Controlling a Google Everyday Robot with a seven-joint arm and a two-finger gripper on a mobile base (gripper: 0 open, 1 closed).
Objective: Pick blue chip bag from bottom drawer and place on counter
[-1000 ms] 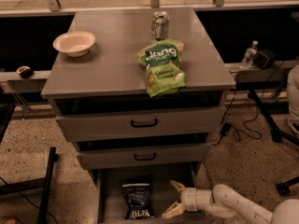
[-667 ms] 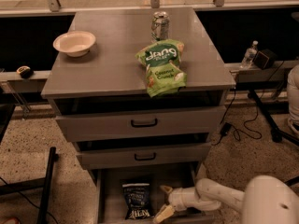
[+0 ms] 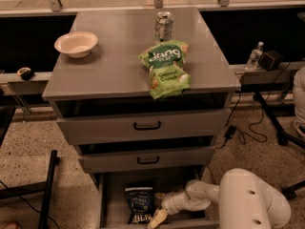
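- On the left part of the counter (image 3: 114, 75), a pale round bowl (image 3: 76, 43) sits upright, well apart from everything else on the grey top.
- Under the counter are two shallow drawers with black handles, both slightly ajar. Below them the bottom drawer (image 3: 110, 202) stands open.
- Inside that drawer the blue chip bag (image 3: 139, 205) lies flat on the floor of the tray, left of centre, its white lettering facing up.
- Just beside the bag's right edge is the gripper (image 3: 159, 208), low inside the drawer. Its two pale fingers (image 3: 156, 218) are spread apart and grip nothing, and the lower one is close to the bag's bottom right corner.
- Near the back edge of the counter a drink can (image 3: 163, 26) stands upright. In front of it a green bag (image 3: 165, 68) lies flat, reaching the front edge.
- From the lower right, the white arm (image 3: 248, 202) bends left into the drawer.
- Beyond the cabinet's right side, a water bottle (image 3: 255, 56) stands on a ledge beside a small black box (image 3: 270, 59).
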